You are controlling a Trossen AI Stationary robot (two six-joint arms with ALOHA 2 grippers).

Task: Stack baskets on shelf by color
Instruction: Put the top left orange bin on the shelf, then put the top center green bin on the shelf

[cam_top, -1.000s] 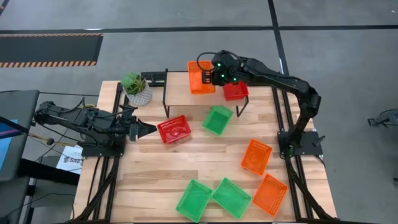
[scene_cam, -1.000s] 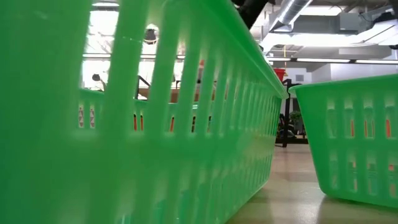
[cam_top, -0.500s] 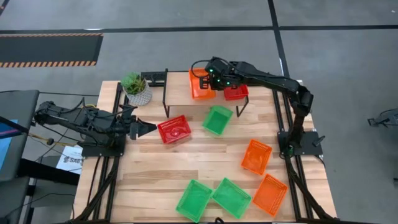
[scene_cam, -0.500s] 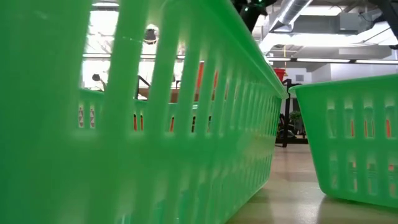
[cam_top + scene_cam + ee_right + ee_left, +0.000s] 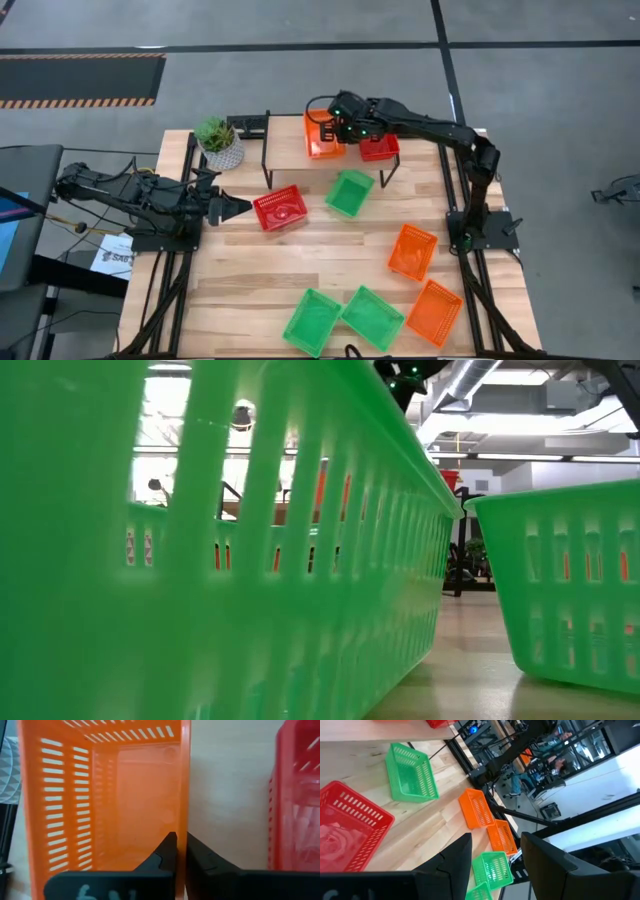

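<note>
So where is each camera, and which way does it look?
High view: above the table, looking down; both arms show.
Low view: at tabletop height, behind a green mesh plastic basket; only a bit of dark arm shows up top.
Left wrist view: on the left hand, facing across the table.
Right wrist view: on the right hand, pinching the orange mesh plastic basket.
High and right wrist views share that orange basket.

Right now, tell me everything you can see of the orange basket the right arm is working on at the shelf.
The orange basket is a small rectangular plastic bin with slotted mesh walls, open side up and empty. It sits on the light-wood shelf, beside a red basket with bare board between them. The right gripper is pinched on its side wall nearest the red one, one finger inside, one outside. Nothing else touches it.
</note>
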